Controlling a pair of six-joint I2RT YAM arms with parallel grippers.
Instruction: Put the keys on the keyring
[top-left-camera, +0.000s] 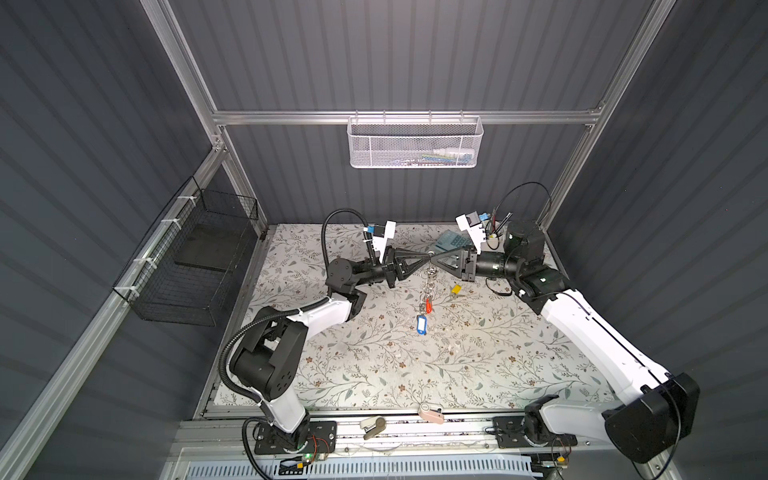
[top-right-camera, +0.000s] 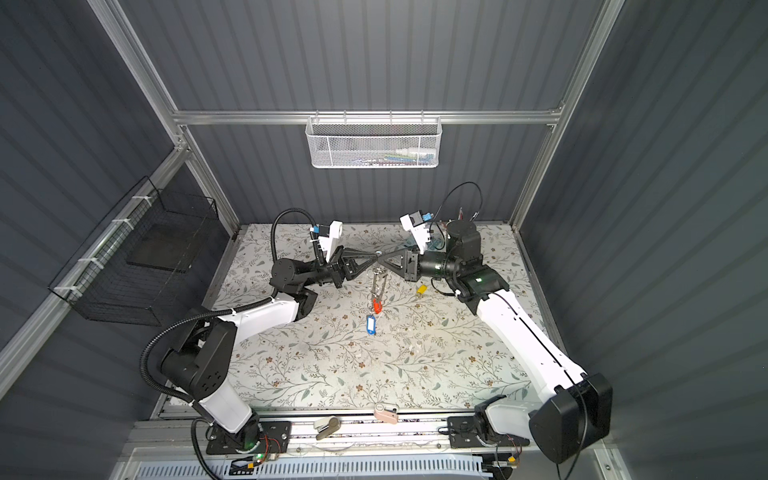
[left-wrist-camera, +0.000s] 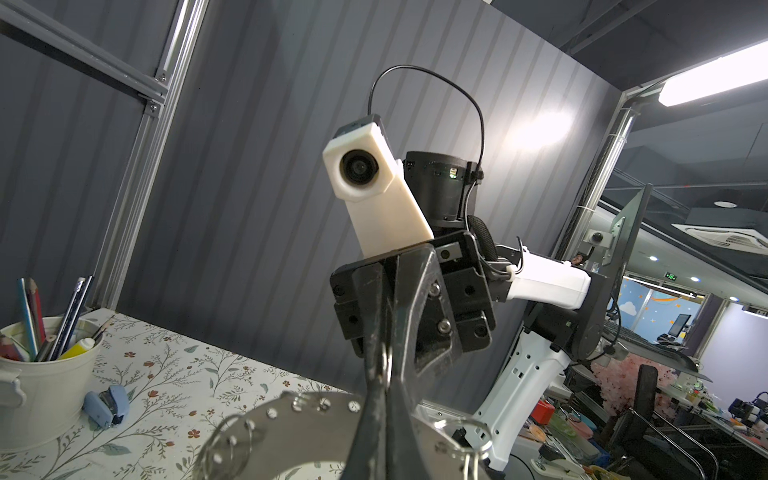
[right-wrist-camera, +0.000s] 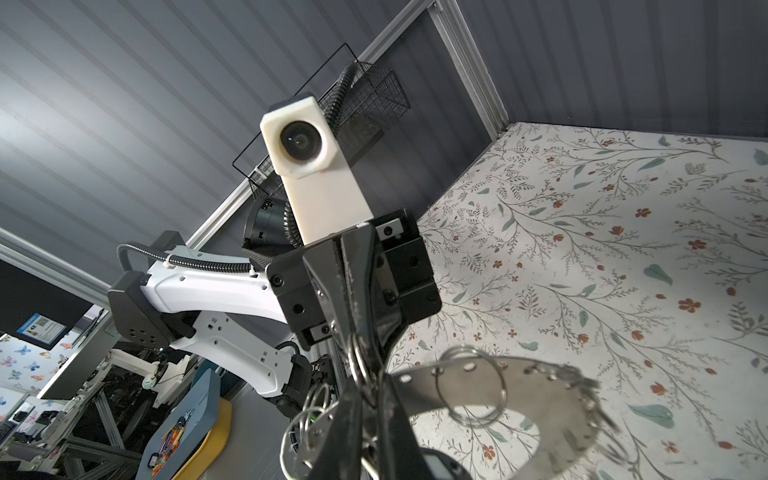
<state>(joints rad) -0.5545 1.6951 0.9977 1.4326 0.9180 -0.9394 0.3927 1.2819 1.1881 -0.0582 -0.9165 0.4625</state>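
The grey metal keyring (top-left-camera: 428, 286) (top-right-camera: 378, 282) hangs edge-on above the middle of the table, held at its top by both grippers, which meet tip to tip. My left gripper (top-left-camera: 425, 258) (left-wrist-camera: 380, 386) is shut on the ring's flat band (left-wrist-camera: 299, 424). My right gripper (top-left-camera: 434, 260) (right-wrist-camera: 370, 384) is shut on the band (right-wrist-camera: 519, 382) from the opposite side, among its wire loops. Keys with a red tag (top-left-camera: 428, 306) and a blue tag (top-left-camera: 422, 324) hang at the ring's lower end. A key with a yellow tag (top-left-camera: 456, 289) (top-right-camera: 422, 289) lies on the table just right of the ring.
A white cup of pencils (left-wrist-camera: 45, 374) (top-left-camera: 494, 232) and a pale blue clip (left-wrist-camera: 106, 405) stand at the back right, next to a dark teal flat object (top-left-camera: 451, 241). A white mesh basket (top-left-camera: 415, 141) hangs on the back wall and a black wire basket (top-left-camera: 187, 257) on the left wall. A stapler (top-left-camera: 374, 426) lies on the front rail.
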